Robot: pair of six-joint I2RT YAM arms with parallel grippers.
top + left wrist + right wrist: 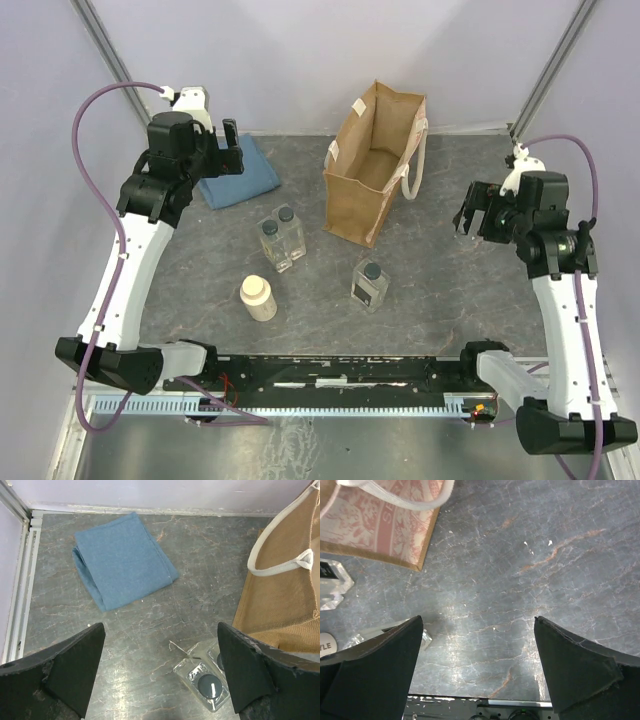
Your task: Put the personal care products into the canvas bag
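Observation:
The tan canvas bag (372, 170) stands upright and open at the back centre. Two clear square bottles (280, 240) with dark caps stand side by side to its left. A third clear bottle (370, 284) stands in front of the bag. The cream round bottle (258, 297) stands at the front left. My left gripper (222, 152) is open and empty, high over the cloth's edge. In the left wrist view two clear bottles sit low right, near my right finger (250, 670). My right gripper (475, 222) is open and empty, right of the bag over bare table.
A folded blue cloth (238, 176) lies at the back left, also in the left wrist view (122, 557). The bag's handle (280, 570) hangs at its side. The table's front rail (330, 370) runs between the arm bases. Walls close in the back.

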